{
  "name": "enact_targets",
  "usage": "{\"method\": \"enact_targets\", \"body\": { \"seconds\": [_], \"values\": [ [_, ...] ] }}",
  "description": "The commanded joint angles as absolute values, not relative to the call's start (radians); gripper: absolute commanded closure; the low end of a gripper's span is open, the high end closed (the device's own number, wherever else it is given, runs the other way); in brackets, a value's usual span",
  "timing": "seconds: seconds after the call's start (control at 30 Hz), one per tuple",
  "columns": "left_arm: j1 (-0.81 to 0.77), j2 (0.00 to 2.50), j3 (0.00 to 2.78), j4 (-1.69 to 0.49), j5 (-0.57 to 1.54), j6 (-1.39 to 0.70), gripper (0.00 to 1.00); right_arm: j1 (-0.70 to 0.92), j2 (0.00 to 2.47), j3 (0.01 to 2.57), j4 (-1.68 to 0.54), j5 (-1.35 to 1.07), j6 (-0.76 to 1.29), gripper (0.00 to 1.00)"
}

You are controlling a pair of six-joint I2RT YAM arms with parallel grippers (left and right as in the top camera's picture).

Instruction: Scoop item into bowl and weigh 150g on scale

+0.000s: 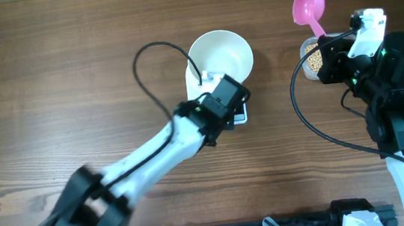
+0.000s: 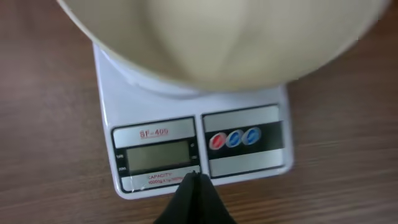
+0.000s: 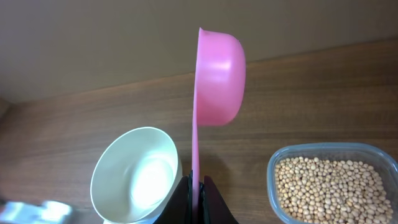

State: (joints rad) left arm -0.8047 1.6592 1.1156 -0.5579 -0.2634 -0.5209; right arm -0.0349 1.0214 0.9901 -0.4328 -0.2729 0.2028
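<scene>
A white bowl (image 1: pixel 220 53) sits on the white scale (image 1: pixel 240 115), and its inside looks bare (image 3: pixel 138 175). My left gripper (image 2: pixel 195 175) is shut with nothing in it, its tip at the front edge of the scale (image 2: pixel 186 106) by the blank grey display (image 2: pixel 157 155). My right gripper (image 3: pixel 196 180) is shut on the handle of a pink scoop (image 3: pixel 217 78), whose cup is turned on its side. The item, pale tan beans (image 3: pixel 329 190), fills a clear tub (image 1: pixel 312 58) to the right of the scoop (image 1: pixel 308 5).
The brown wooden table (image 1: pixel 56 83) stretches left of the scale. A black cable (image 1: pixel 153 58) loops over the table near the bowl. The right arm (image 1: pixel 395 85) stands at the right edge, over part of the tub.
</scene>
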Motion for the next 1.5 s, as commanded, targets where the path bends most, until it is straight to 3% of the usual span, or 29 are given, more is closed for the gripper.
{"method": "enact_targets", "body": {
  "seconds": [0.0,0.2,0.43,0.87,1.47],
  "values": [
    [-0.798,1.525,1.115,-0.558,-0.260,-0.501,0.96,-0.039,1.023,1.004,-0.426,-0.293,0.184,0.96],
    [-0.798,1.495,1.115,-0.554,-0.267,-0.502,0.96,-0.039,1.023,1.004,-0.427,-0.294,0.185,0.96],
    [-0.788,1.504,1.115,-0.406,-0.297,-0.493,0.96,-0.039,1.023,1.004,-0.427,-0.294,0.186,0.96],
    [-0.828,1.634,1.114,-0.536,-0.225,-0.475,0.96,-0.039,1.023,1.004,-0.427,-0.294,0.184,0.96],
    [-0.859,1.853,1.114,-0.419,-0.250,-0.479,0.96,-0.039,1.023,1.004,-0.427,-0.294,0.184,0.96]
  ]
}}
